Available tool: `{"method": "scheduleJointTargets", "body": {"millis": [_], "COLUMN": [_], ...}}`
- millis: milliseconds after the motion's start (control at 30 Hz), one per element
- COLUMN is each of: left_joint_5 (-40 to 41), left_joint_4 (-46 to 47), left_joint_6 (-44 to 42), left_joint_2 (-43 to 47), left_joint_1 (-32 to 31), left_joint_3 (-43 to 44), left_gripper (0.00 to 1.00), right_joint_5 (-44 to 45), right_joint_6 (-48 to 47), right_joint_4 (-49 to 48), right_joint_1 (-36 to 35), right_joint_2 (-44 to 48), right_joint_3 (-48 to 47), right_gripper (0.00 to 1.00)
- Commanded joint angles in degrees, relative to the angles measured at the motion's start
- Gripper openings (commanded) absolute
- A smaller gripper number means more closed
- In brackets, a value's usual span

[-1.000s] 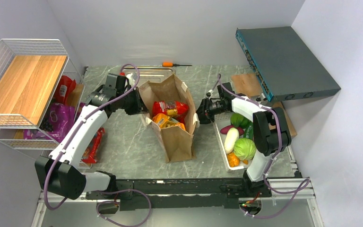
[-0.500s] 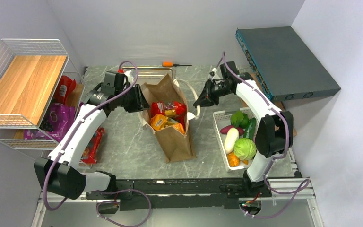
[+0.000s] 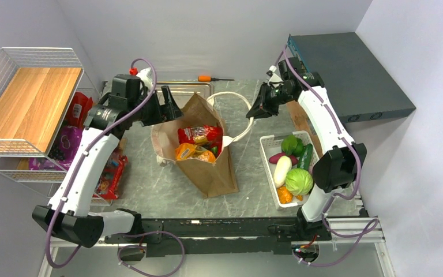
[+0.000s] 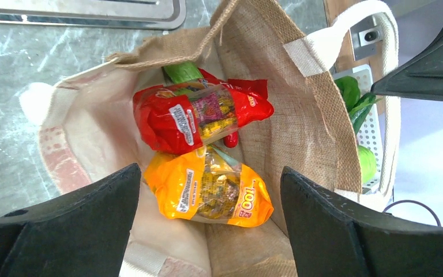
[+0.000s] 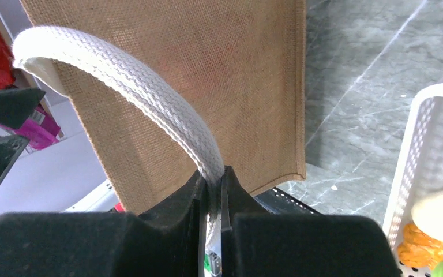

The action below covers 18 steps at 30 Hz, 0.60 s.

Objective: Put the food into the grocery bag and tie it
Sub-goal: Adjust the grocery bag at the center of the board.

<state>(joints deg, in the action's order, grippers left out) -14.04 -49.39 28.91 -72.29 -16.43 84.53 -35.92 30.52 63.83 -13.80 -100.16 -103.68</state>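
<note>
The brown grocery bag sits mid-surface, its base towards the near edge and its open mouth tipped up and to the far left. Inside lie an orange snack packet and, just beyond it, a red snack packet, with a green vegetable poking out behind that. The inner wall is pale; the outside is coarse brown weave.

The left claw hangs over the far-left rim of the mouth with its jaws spread wide, holding nothing. The right arm reaches up and leftward; the right claw is clenched on one white loop handle, which is drawn up and to the far right, away from the bag.

A white basket of vegetables stands just right of the bag on the marbled surface. A wire rack stands at the left. Beyond the bag lie a metal tray and a screwdriver, and a grey-blue box sits at the far right.
</note>
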Motion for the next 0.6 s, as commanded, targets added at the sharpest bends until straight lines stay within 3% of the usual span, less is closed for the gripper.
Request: {"method": "scheduleJointTargets", "body": {"millis": [0,200,567], "left_joint_5": [3.3,5.1,11.2], "left_joint_4": [-4.8,-7.9,-10.3], "left_joint_6": [-1.3,-0.6,10.8], "left_joint_2": [2.8,5.3,17.1], "left_joint_1": [0.2,0.2,0.3], "left_joint_3": [4.4,4.4,-10.3], "left_gripper": [0.91,0.90,0.85], "right_joint_5": [2.3,4.6,7.2], "right_joint_6": [-1.3,1.2,2.3], "right_joint_4": [4.7,5.3,4.8], "right_joint_1": [3.1,8.7,16.2], "right_joint_2": [4.3,8.4,13.9], "right_joint_3": [-5.1,-5.0,-0.9], "right_gripper": [0.00,0.00,0.00]}}
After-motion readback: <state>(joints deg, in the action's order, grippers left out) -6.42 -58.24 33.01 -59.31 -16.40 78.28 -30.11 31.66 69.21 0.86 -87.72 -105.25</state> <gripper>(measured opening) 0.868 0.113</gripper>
